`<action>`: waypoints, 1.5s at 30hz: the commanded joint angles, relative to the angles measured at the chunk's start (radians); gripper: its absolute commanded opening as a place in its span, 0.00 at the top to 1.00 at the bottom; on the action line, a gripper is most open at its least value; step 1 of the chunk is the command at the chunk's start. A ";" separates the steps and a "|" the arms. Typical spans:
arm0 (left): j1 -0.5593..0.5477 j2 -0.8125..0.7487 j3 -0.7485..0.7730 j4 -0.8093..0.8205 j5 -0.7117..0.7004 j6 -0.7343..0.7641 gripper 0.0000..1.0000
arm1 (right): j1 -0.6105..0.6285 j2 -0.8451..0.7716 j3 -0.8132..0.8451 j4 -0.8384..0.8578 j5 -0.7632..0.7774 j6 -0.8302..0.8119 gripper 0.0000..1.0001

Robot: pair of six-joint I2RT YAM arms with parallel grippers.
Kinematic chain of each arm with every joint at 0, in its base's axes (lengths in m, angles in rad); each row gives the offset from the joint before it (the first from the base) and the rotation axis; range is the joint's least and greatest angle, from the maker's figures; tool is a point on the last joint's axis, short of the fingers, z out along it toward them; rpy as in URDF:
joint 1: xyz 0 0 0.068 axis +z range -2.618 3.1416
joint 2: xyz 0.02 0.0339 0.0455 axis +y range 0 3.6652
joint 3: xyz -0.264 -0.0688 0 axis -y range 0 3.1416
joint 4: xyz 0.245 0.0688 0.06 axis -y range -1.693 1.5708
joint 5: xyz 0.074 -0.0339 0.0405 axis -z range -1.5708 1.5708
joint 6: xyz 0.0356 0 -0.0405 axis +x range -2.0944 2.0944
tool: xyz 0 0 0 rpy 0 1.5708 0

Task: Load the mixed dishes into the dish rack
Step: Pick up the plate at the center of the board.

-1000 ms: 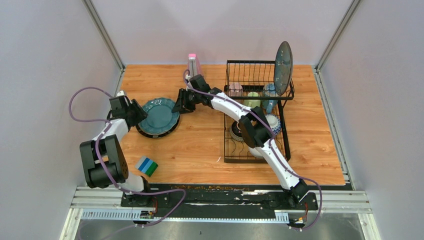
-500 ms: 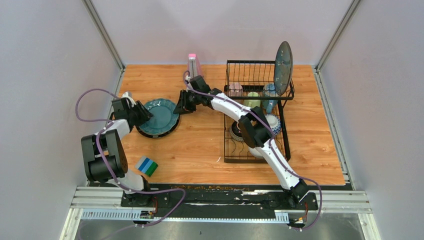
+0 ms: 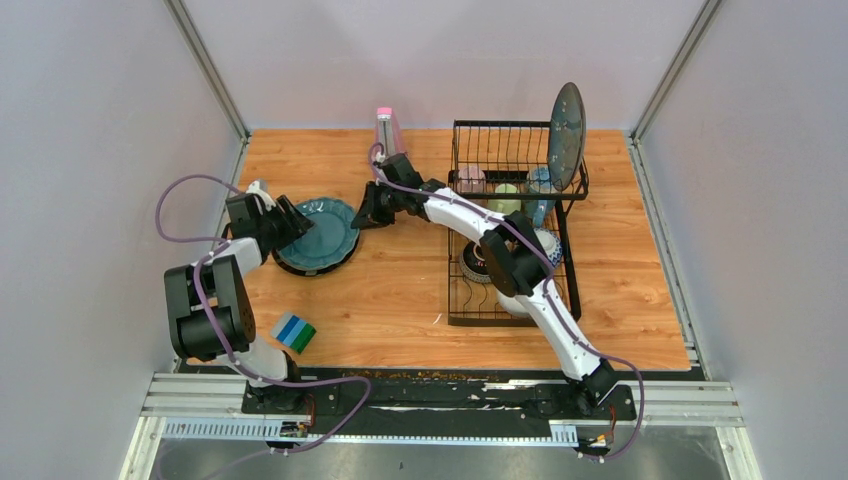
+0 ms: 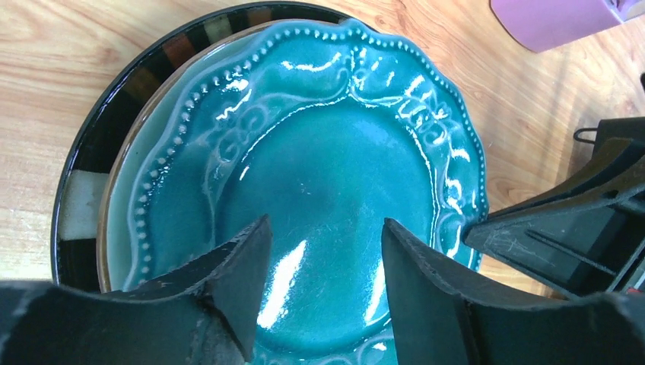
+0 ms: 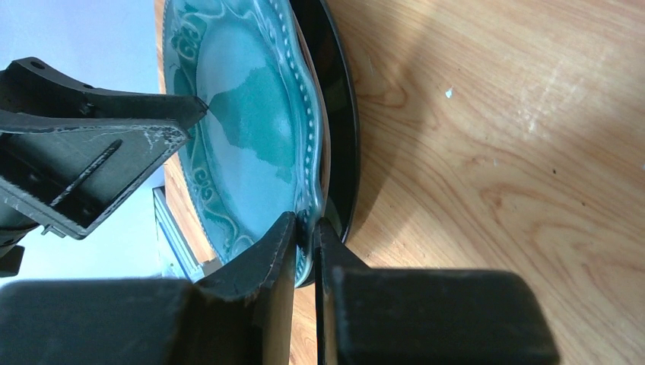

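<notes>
A teal embossed plate point(image 3: 322, 230) lies over a dark plate with a striped rim point(image 3: 296, 267) at the left of the table. My right gripper point(image 3: 360, 217) is shut on the teal plate's right rim point(image 5: 304, 152), with one finger above and one below point(image 5: 306, 222). A pale green plate sits between it and the dark plate. My left gripper point(image 3: 292, 222) is open and empty over the teal plate's left part point(image 4: 327, 144), jaws wide apart point(image 4: 325, 228). The black wire dish rack point(image 3: 455, 318) at the right holds an upright blue-grey plate point(image 3: 566, 122), mugs and small bowls.
A pink metronome point(image 3: 385, 125) stands at the back, just behind my right wrist. A blue-green striped block point(image 3: 295, 332) lies near the front left. The right arm reaches across the rack's left side. Grey walls close in the table on both sides.
My left gripper has moved right, from the plate's left edge to over the plate. My right gripper has stayed on the plate's right rim, shifting slightly right.
</notes>
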 commanded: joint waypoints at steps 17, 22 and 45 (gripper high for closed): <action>-0.004 -0.113 -0.037 -0.093 -0.193 0.023 0.13 | -0.010 -0.228 -0.184 0.016 0.238 -0.095 1.00; -0.004 -0.055 -0.039 -0.047 -0.116 0.009 0.16 | -0.012 -0.197 -0.157 0.015 0.177 -0.088 1.00; -0.009 0.066 -0.059 0.024 0.078 -0.019 0.52 | -0.015 -0.022 0.028 0.065 0.026 0.057 0.66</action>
